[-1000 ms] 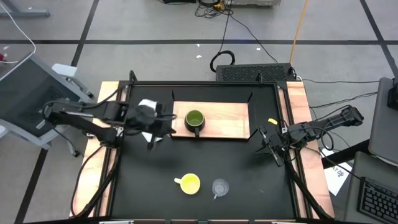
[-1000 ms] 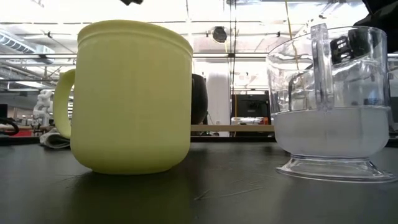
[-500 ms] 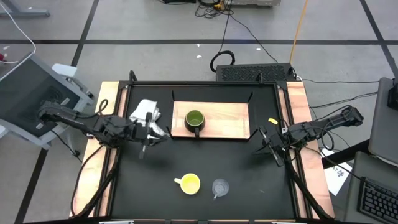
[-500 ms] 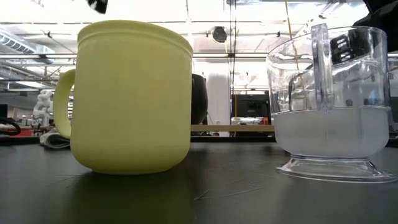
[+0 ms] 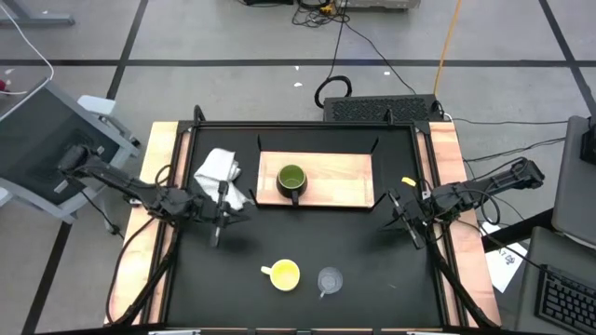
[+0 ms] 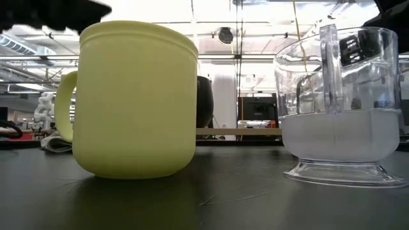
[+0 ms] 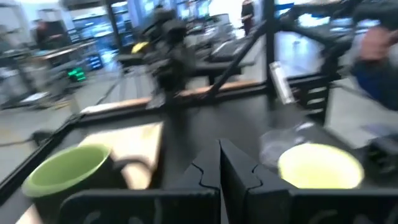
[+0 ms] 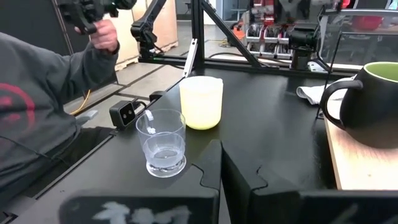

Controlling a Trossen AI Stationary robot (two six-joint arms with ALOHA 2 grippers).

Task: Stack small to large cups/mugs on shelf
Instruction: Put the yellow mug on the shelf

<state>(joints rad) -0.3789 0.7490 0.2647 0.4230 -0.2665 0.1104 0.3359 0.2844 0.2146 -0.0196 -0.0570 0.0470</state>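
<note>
green mug (image 5: 291, 180) sits on shelf (image 5: 340, 180); yellow mug (image 5: 283, 274), glass cup (image 5: 330, 279) nearer front. left hand (image 5: 219, 226), right hand (image 5: 409, 228) flank shelf, both pressed together, empty.

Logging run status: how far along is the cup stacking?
Done: the green mug stands on the shelf. In hand: nothing; the left pincer is shut and empty near the white cloth, the right pincer waits shut at the table's right. Left: the yellow mug and glass cup, both on the tabletop.

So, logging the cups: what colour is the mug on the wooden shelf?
Dark green mug, lighter green inside; right wrist view.
</note>
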